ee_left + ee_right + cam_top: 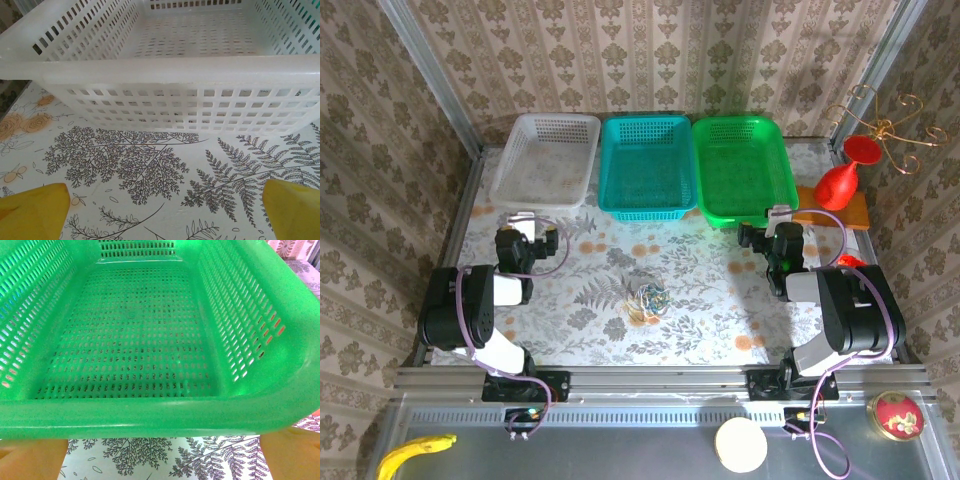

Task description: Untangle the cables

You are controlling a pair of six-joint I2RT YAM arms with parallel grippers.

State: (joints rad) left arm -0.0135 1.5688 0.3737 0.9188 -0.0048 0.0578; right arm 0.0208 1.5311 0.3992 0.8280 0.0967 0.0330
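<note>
The cables (pixel 648 298) lie in a small tangled bunch of pale, tan and dark cords near the middle of the flowered table, between the two arms. My left gripper (pixel 525 218) stands open at the back left, just short of the white basket (pixel 545 155), well away from the cables. In the left wrist view its yellow fingertips (pixel 32 212) are wide apart over bare tablecloth, facing the white basket (pixel 160 70). My right gripper (pixel 778 215) is open at the back right, facing the green basket (pixel 740 165). Nothing lies between its fingertips (pixel 290 455), and the green basket's rim (pixel 150 417) is close ahead.
A teal basket (pixel 645 165) stands between the white and green ones along the back. A red vase (pixel 840 180) and an orange board (pixel 832 208) sit at the right edge. Off the table in front lie a banana (pixel 415 455), a round lid (pixel 741 445) and a red tin (pixel 900 415).
</note>
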